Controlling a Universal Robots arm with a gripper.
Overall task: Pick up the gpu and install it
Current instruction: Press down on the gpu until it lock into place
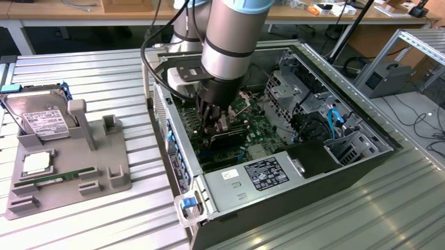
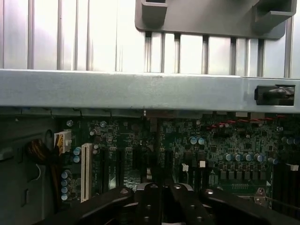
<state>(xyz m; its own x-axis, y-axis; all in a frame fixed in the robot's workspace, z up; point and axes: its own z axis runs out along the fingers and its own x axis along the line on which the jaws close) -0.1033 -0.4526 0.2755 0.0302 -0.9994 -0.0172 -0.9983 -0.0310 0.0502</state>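
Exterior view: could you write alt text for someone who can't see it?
A robot arm reaches into an open computer case, its hand shut, low over the green motherboard. Beside the case, a grey holder carries a hard drive.

One computer case (image 1: 278,182), one grey holder (image 1: 104,177), one hard drive (image 1: 43,119).

- open computer case (image 1: 361,156) on the slatted metal table (image 1: 83,67)
- grey holder tray (image 1: 104,182) at the exterior view's left of the case
- hard drive (image 1: 43,121) upright in that tray
- ram stick (image 1: 59,178) flat on it
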